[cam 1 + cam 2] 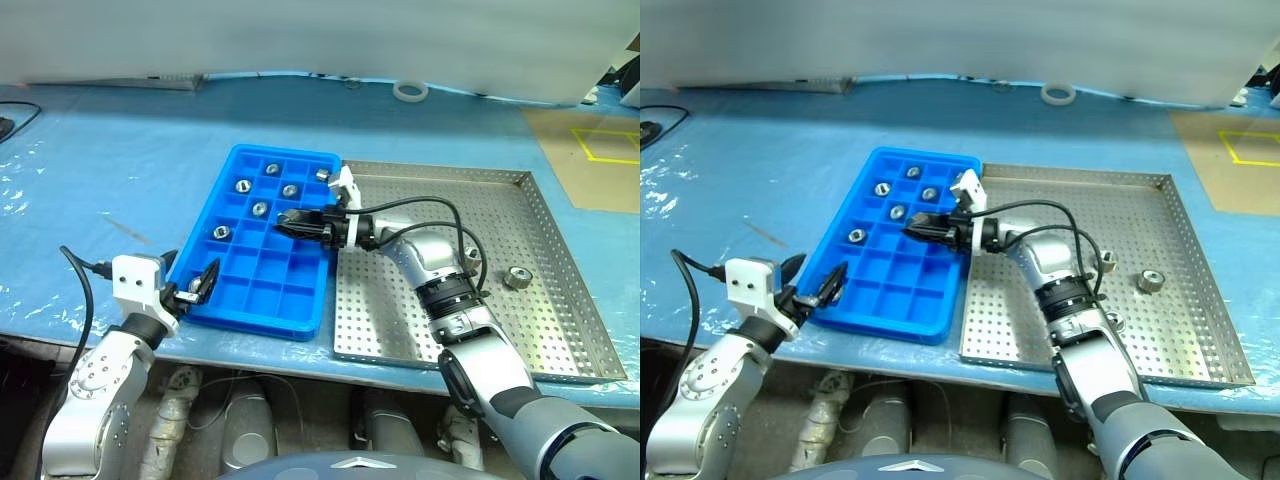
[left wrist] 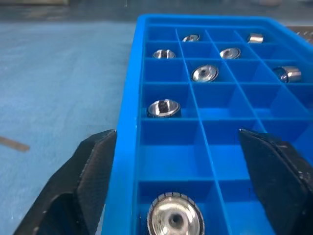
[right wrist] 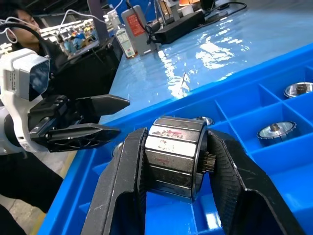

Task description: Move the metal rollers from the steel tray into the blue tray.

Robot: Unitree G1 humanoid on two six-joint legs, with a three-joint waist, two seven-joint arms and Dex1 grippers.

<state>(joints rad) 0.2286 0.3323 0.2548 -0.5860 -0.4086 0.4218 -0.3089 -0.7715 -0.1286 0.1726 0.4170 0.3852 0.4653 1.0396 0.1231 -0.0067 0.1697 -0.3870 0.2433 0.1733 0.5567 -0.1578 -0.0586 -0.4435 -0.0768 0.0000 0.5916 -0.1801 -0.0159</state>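
The left gripper (image 1: pixel 203 284) sits closest, at the near left corner of the blue tray (image 1: pixel 300 325). Its two black fingers (image 2: pixel 83 181) stand wide apart and hold nothing. One finger is outside the tray wall and one is over the boxes. A roller (image 2: pixel 175 218) lies in the box right between them.

The right gripper (image 1: pixel 296 220) reaches across over the middle of the blue tray. Its fingers (image 3: pixel 122 186) are clamped on the flat ends of a roller (image 3: pixel 173 156), one finger on each side.

More rollers (image 1: pixel 259 209) rest in boxes at the far end of the blue tray, one in each box. Three rollers are left on the steel tray (image 1: pixel 560 290): one (image 1: pixel 516 277) by its right side and two (image 1: pixel 471 256) just by the right arm.

I think each roller is hard, shiny metal, so it will not bend or break. It looks heavy for how small it is. It is smooth and round, so it could slip or roll away. The best place to hold it is across its round side, near the middle, with a firm squeeze. It is best let go low inside a box so it does not bounce out.
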